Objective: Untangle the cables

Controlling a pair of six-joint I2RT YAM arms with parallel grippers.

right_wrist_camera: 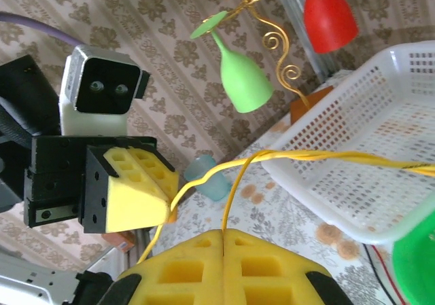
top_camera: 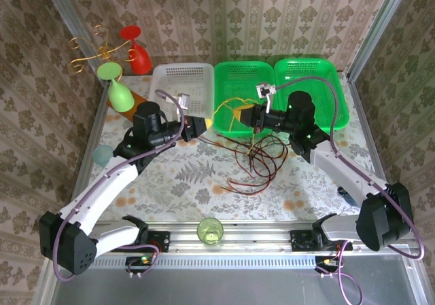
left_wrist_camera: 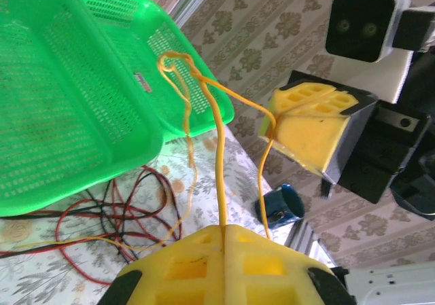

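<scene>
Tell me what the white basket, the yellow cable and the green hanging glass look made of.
The white basket looks like moulded plastic: matte, perforated mesh walls. The yellow cable seems thin wire in smooth plastic-looking insulation; it bends and loops freely. The green glass is probably plastic, opaque with a sheen, though coloured glass can't be excluded.

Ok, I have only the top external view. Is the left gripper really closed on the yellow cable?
Observer: Yes. In the left wrist view the left gripper is shut, and the yellow cable comes out between its pads.
Operator: And the right one?
Observer: The right gripper is shut on the same cable, as the right wrist view shows.
Operator: Any knot between them?
Observer: The left wrist view shows a small twisted loop in it, up in the air in front of the green basket.
</scene>
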